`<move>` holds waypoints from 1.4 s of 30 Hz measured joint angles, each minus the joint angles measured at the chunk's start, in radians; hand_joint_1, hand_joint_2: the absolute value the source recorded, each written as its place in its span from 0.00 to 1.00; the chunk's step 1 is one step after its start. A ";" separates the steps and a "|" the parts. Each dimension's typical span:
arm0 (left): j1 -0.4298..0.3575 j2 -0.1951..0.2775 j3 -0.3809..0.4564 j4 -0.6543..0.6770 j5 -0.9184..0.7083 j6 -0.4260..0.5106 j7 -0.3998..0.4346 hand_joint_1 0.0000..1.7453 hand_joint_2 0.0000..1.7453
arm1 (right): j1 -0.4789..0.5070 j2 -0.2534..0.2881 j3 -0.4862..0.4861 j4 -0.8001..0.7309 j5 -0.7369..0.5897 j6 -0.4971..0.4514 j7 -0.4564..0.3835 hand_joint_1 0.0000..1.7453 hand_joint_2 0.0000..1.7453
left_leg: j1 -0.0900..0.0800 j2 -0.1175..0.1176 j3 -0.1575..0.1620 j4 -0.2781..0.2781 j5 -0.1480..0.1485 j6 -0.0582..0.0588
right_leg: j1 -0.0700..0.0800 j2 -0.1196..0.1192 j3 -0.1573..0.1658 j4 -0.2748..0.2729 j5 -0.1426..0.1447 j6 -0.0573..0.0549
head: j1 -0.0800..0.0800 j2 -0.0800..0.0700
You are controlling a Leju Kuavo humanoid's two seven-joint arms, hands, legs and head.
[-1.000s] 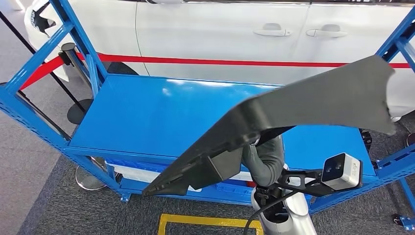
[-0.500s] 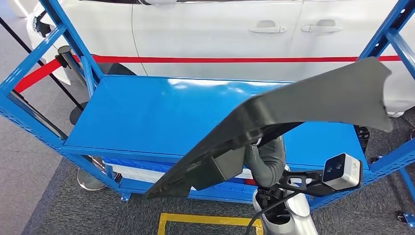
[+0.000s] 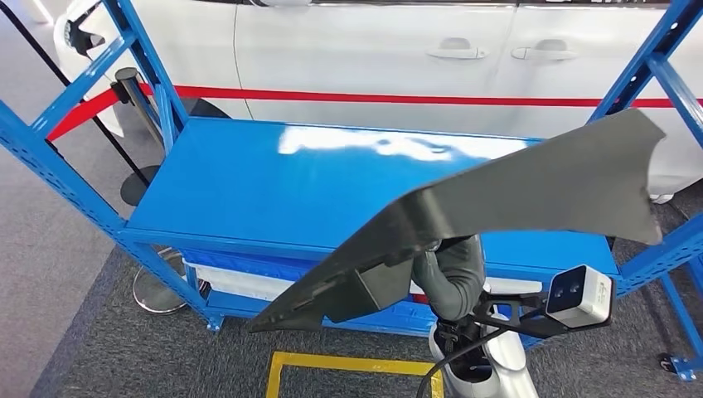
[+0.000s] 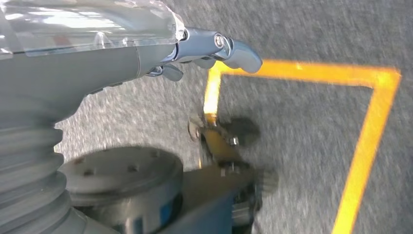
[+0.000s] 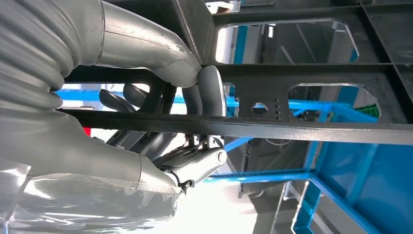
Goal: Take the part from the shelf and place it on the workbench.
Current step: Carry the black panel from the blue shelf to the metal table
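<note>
A large flat black part [image 3: 530, 178] hangs tilted over the front right of the blue shelf [image 3: 273, 191], clear of its top board. My right hand [image 3: 450, 278] grips it from underneath, near its middle. In the right wrist view the hand [image 5: 195, 97] has its thumb and fingers wrapped around a thin bar of the part's ribbed underside [image 5: 302, 127]. My left hand [image 4: 195, 48] hangs low over the grey carpet, fingers loosely extended, holding nothing.
Blue uprights [image 3: 141, 58] frame both sides of the shelf. A white car [image 3: 373, 58] with a red belt in front of it stands right behind it. A black stanchion [image 3: 133, 83] with a red belt is at the back left. A yellow floor marking [image 3: 348, 365] lies by my feet.
The whole view has shifted a little, so the camera moved. The black part stays in my right hand in much the same pose.
</note>
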 joint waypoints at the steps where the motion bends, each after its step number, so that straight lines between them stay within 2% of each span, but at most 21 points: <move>1: 0.000 0.000 0.000 0.000 0.000 -0.001 -0.001 0.00 1.00 | 0.001 0.000 -0.001 0.000 0.001 0.000 0.000 1.00 1.00 | 0.000 0.000 -0.011 0.000 0.008 0.002 | 0.000 0.001 -0.020 0.059 -0.046 0.004 | 0.000 0.000; 3: 0.000 0.000 0.000 0.000 0.001 -0.001 -0.002 0.00 1.00 | 0.005 -0.001 -0.003 0.001 0.002 0.000 0.000 1.00 1.00 | 0.000 0.001 -0.034 0.005 0.020 0.002 | -0.002 0.000 -0.044 0.162 -0.102 0.010 | 0.001 0.000; 4: 0.001 -0.001 0.000 0.000 0.002 -0.001 -0.002 0.00 1.00 | 0.007 -0.001 -0.003 0.002 0.002 0.001 0.000 1.00 1.00 | 0.001 0.001 -0.046 0.010 0.024 0.000 | -0.002 0.000 -0.034 0.171 -0.102 0.013 | 0.001 0.000; 6: 0.002 -0.002 0.000 0.000 0.005 -0.001 -0.002 0.00 1.00 | 0.008 -0.002 -0.003 0.002 0.003 0.002 0.000 1.00 1.00 | 0.004 0.000 -0.067 0.025 0.030 -0.005 | -0.006 -0.001 0.043 0.079 -0.063 0.016 | 0.001 0.000; 8: 0.001 -0.002 0.000 0.000 0.007 -0.001 -0.003 0.00 1.00 | 0.009 -0.002 -0.003 0.002 0.004 0.003 -0.001 1.00 1.00 | 0.005 -0.001 -0.082 0.041 0.032 -0.014 | -0.004 0.001 0.116 -0.030 -0.036 0.009 | 0.001 0.000; 9: 0.002 -0.003 0.000 0.000 0.008 -0.001 -0.004 0.00 1.00 | 0.009 -0.002 -0.004 0.002 0.004 0.003 -0.001 1.00 1.00 | 0.004 -0.002 -0.087 0.047 0.033 -0.019 | -0.003 0.003 0.132 -0.059 -0.034 0.002 | 0.000 0.000; 12: 0.002 -0.002 0.001 0.000 0.010 -0.001 -0.005 0.00 1.00 | 0.010 -0.002 -0.005 0.002 0.005 0.003 -0.001 1.00 1.00 | 0.003 -0.004 -0.097 0.055 0.040 -0.037 | -0.001 0.006 0.122 -0.068 -0.027 -0.023 | 0.000 0.000; 14: 0.002 -0.002 0.001 0.000 0.010 -0.001 -0.005 0.00 1.00 | 0.009 -0.002 -0.005 0.002 0.005 0.004 -0.001 1.00 1.00 | 0.006 -0.005 -0.115 0.090 0.006 -0.049 | -0.003 0.005 0.110 -0.070 -0.013 -0.038 | -0.001 0.000; 17: 0.003 -0.002 0.001 0.000 0.010 0.000 -0.005 0.00 1.00 | 0.009 -0.001 -0.005 0.003 0.005 0.008 -0.002 1.00 1.00 | 0.011 -0.005 -0.173 0.263 -0.112 -0.063 | -0.001 0.003 0.085 -0.070 0.005 -0.047 | -0.002 0.000; 19: 0.003 -0.002 0.001 0.000 0.011 -0.001 -0.005 0.00 1.00 | 0.010 -0.001 -0.005 0.003 0.005 0.009 -0.002 1.00 1.00 | 0.013 -0.005 -0.180 0.327 -0.137 -0.064 | 0.002 0.002 0.069 -0.068 0.017 -0.047 | -0.002 0.000; 20: 0.003 -0.002 0.001 0.000 0.011 -0.001 -0.005 0.00 1.00 | 0.009 -0.001 -0.005 0.003 0.005 0.009 -0.002 1.00 1.00 | 0.012 -0.005 -0.155 0.302 -0.122 -0.060 | 0.004 0.002 0.063 -0.068 0.022 -0.046 | -0.002 0.000; 23: 0.001 0.000 0.002 0.000 0.013 0.000 -0.005 0.00 1.00 | 0.002 -0.001 -0.005 0.003 0.005 0.010 -0.003 1.00 1.00 | 0.005 -0.007 -0.022 0.098 -0.061 -0.036 | 0.007 0.003 0.051 -0.068 0.038 -0.042 | -0.001 0.000; 25: -0.002 0.003 0.005 0.000 0.014 0.000 -0.005 0.00 1.00 | -0.006 0.000 -0.005 0.002 0.005 0.009 -0.002 1.00 1.00 | -0.004 -0.006 0.011 0.034 -0.049 -0.024 | 0.003 0.001 0.049 -0.072 0.049 -0.030 | -0.002 0.000; 28: -0.002 0.003 0.008 0.000 0.017 0.001 -0.005 0.00 1.00 | -0.016 0.002 -0.006 0.002 0.005 0.004 0.000 1.00 1.00 | -0.005 -0.005 0.008 0.013 -0.024 -0.010 | 0.000 0.000 0.046 -0.072 0.054 -0.010 | -0.002 0.000; 30: -0.003 0.002 0.009 0.000 0.019 0.001 -0.005 0.00 1.00 | -0.023 0.003 -0.006 0.002 0.003 0.000 0.002 1.00 1.00 | 0.001 -0.002 0.001 -0.002 -0.001 0.000 | 0.001 0.001 0.024 -0.018 0.005 -0.001 | -0.001 0.000; 32: -0.003 0.002 0.010 0.000 0.021 0.002 -0.005 0.00 1.00 | -0.025 0.003 -0.007 0.002 0.002 -0.002 0.002 1.00 1.00 | 0.001 0.000 -0.019 0.000 0.013 0.004 | -0.001 0.002 -0.021 0.102 -0.076 0.006 | -0.001 0.000; 34: -0.002 0.001 0.011 0.000 0.021 0.002 -0.005 0.00 1.00 | -0.025 0.003 -0.007 0.003 0.002 -0.002 0.004 1.00 1.00 | 0.001 0.000 -0.042 0.010 0.023 0.002 | -0.002 0.001 -0.040 0.182 -0.112 0.012 | -0.001 0.000; 35: -0.001 0.001 0.011 0.000 0.021 0.002 -0.005 0.00 1.00 | -0.025 0.003 -0.007 0.003 0.002 -0.003 0.005 1.00 1.00 | 0.001 0.000 -0.054 0.017 0.026 0.001 | -0.002 0.001 -0.022 0.170 -0.102 0.013 | -0.001 0.000; 38: -0.002 0.001 0.015 0.000 0.022 0.002 -0.005 0.00 1.00 | -0.026 0.003 -0.008 0.002 0.001 -0.003 0.006 1.00 1.00 | 0.002 0.000 -0.081 0.045 0.028 -0.008 | -0.003 0.001 0.093 -0.010 -0.043 0.009 | -0.001 0.000; 39: -0.002 0.001 0.016 0.000 0.022 0.002 -0.005 0.00 1.00 | -0.026 0.003 -0.008 0.002 0.001 -0.003 0.006 1.00 1.00 | 0.001 -0.001 -0.087 0.053 0.030 -0.013 | -0.001 0.002 0.113 -0.047 -0.034 0.003 | -0.001 0.000; 42: -0.001 0.001 0.018 0.000 0.021 0.002 -0.007 0.00 1.00 | -0.022 0.003 -0.009 0.001 0.000 -0.005 0.003 1.00 1.00 | -0.001 -0.002 -0.096 0.058 0.039 -0.030 | 0.002 0.006 0.111 -0.060 -0.021 -0.020 | -0.002 0.000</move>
